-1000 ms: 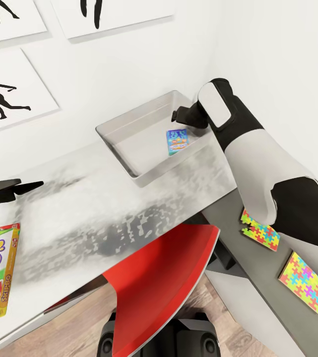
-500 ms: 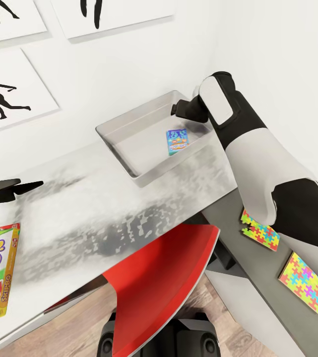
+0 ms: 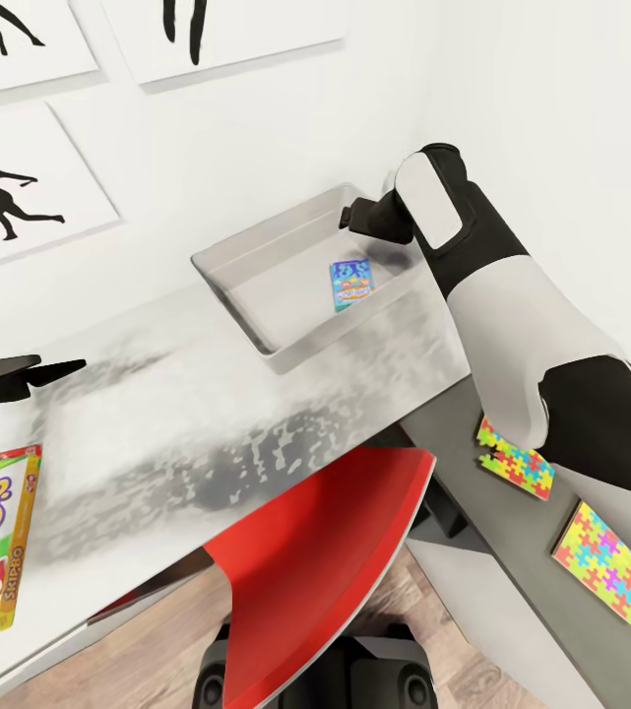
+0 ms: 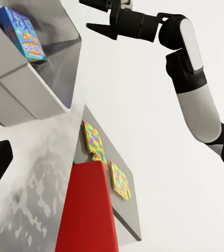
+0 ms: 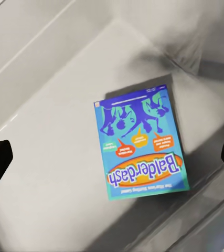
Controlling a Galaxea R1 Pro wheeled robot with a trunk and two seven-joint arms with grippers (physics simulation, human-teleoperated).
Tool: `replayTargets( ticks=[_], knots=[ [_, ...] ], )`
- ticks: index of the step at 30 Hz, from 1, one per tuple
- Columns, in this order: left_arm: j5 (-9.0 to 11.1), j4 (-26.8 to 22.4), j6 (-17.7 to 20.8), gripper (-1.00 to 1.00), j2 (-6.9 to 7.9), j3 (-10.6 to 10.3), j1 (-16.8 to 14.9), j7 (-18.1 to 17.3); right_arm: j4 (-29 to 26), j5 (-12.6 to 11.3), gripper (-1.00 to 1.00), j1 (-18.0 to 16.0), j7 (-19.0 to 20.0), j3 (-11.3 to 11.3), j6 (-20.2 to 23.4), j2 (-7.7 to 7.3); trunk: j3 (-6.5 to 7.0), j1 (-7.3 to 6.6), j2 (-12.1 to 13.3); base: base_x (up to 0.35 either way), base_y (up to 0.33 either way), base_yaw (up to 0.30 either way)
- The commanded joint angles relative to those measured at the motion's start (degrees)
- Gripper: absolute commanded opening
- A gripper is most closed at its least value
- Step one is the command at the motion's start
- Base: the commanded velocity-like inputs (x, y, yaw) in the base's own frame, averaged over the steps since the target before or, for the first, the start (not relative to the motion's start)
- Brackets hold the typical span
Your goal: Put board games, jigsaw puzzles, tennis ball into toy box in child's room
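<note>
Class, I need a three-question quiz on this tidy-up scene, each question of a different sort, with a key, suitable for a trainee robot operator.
1. True or false: the Balderdash game box lies flat on the floor of the toy box.
2. Multiple choice: where are the two jigsaw puzzles? A) inside the toy box B) on the grey lower surface under the right arm C) on the red chair
3. Fill in: the right claw is ____ above the toy box, holding nothing.

Key
1. True.
2. B; the second puzzle lies near the first.
3. Open; its two fingers stand apart in the left wrist view.
</note>
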Motion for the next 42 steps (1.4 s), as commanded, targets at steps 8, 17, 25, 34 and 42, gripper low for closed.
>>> replayTargets(
  ticks=[8, 17, 25, 34, 42],
  knots=[
    [-0.02, 0.00, 0.61, 1.00, 0.03, -0.02, -0.03, -0.21, -0.02, -0.48, 1.00, -0.04, -0.52, 0.11, 0.05, 0.00, 0.64, 0.04, -0.09, 0.000, 0.000, 0.000],
    [-0.02, 0.00, 0.61, 1.00, 0.03, -0.02, -0.03, -0.21, -0.02, -0.48, 1.00, -0.05, -0.52, 0.11, 0.05, 0.00, 1.47, 0.04, -0.09, -0.035, 0.000, 0.000],
    [0.00, 0.00, 0.61, 1.00, 0.02, -0.02, -0.03, -0.21, -0.02, -0.48, 1.00, -0.03, -0.52, 0.10, 0.05, 0.00, 2.22, 0.04, -0.09, -0.132, 0.000, 0.000],
    [0.00, 0.00, 0.61, 1.00, 0.03, -0.02, -0.03, -0.21, -0.02, -0.49, 1.00, 0.03, -0.52, 0.09, 0.05, 0.00, 3.07, 0.04, -0.09, -0.135, 0.000, 0.000],
    [0.07, 0.00, 0.61, 1.00, 0.03, -0.02, -0.03, -0.21, -0.02, -0.49, 1.00, 0.04, -0.52, 0.09, 0.01, 0.00, 3.83, 0.04, -0.09, -0.133, 0.000, 0.000]
  ],
)
